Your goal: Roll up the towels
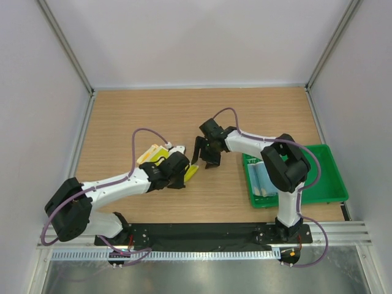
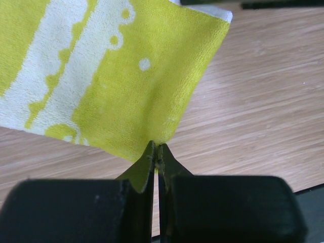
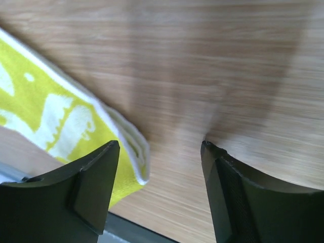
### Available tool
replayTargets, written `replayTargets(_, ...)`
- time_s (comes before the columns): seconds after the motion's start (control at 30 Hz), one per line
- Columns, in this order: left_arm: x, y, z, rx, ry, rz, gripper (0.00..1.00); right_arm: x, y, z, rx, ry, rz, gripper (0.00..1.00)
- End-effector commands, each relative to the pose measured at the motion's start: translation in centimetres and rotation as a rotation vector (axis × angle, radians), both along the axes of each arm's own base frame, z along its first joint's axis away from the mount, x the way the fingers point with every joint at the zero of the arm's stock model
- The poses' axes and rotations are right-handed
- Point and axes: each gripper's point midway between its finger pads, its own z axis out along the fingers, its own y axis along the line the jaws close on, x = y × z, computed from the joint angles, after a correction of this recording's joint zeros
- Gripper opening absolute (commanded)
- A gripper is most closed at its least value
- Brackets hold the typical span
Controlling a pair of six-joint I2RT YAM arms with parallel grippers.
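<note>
The yellow towel (image 1: 152, 154) lies on the desk (image 1: 263, 116), a bit left of the middle of the top view. It is yellow-green with white shapes and dots on it. One end of it sticks out at the upper left of the left hand (image 1: 177, 168), and a small bit peeks out at the right of that hand.

The left hand is pressed together. In its own camera its two dark fingers meet at the bottom middle of the frame, and they pinch the low corner of the yellow towel. The rest of the towel fills the upper left of that frame.

The right hand (image 3: 159, 147) is spread wide, with the yellow towel's corner and bare desk between its fingers. It is near the middle of the top view, just right of the yellow towel. In its own camera the towel's folded edge sits at the lower left, right by the left finger.

The blue towel (image 1: 262, 176) lies in the left part of the green tray (image 1: 331, 177), at the right side of the desk.
</note>
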Motion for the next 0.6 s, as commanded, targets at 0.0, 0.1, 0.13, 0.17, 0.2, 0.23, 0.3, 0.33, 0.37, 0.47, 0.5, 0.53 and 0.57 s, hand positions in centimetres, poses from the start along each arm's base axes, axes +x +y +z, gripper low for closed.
replayTargets(0.0,-0.3,-1.2,0.8,-0.081,0.012,0.004,0.0,2.0,-2.9,3.0,-0.109,-0.113,-0.018,0.73)
replayTargets(0.1,-0.5,-2.0,0.9,-0.114,0.035,-0.004,0.01,2.9,-5.1,4.6,-0.152,-0.166,-0.041,0.74)
replayTargets(0.13,-0.5,-2.3,1.0,-0.13,0.035,-0.009,0.0,3.3,-6.0,4.9,-0.184,-0.195,-0.044,0.74)
replayTargets(0.17,-0.4,-2.5,1.0,-0.137,0.038,-0.008,0.0,3.5,-6.5,5.3,-0.201,-0.212,-0.049,0.74)
replayTargets(0.2,-0.5,-2.7,0.8,-0.146,0.049,-0.003,0.0,3.5,-7.2,6.3,-0.206,-0.231,-0.054,0.74)
replayTargets(0.23,-0.6,-3.0,0.8,-0.16,0.054,-0.005,0.0,3.6,-7.4,6.8,-0.21,-0.247,-0.049,0.74)
replayTargets(0.3,-0.5,-3.9,1.3,-0.211,0.047,-0.009,0.0,3.5,-8.1,7.6,-0.23,-0.272,-0.043,0.74)
replayTargets(0.33,-0.7,-4.0,1.4,-0.241,0.054,0.004,0.0,3.4,-8.4,8.5,-0.224,-0.293,-0.045,0.73)
replayTargets(0.37,-0.5,-4.5,1.9,-0.278,0.042,0.006,0.0,3.3,-8.6,8.8,-0.226,-0.303,-0.038,0.73)
replayTargets(0.47,-0.4,-4.6,2.1,-0.316,0.039,0.026,0.0,2.7,-8.9,9.6,-0.215,-0.311,-0.03,0.73)
replayTargets(0.5,-0.3,-4.6,2.0,-0.318,0.039,0.026,0.0,2.4,-8.7,9.7,-0.203,-0.305,-0.02,0.72)
replayTargets(0.53,-0.1,-4.4,1.7,-0.312,0.041,0.03,0.0,2.2,-8.6,9.8,-0.192,-0.302,-0.015,0.72)
replayTargets(0.57,-0.1,-4.1,1.3,-0.303,0.047,0.043,0.0,2.0,-8.4,10.1,-0.178,-0.305,-0.009,0.71)
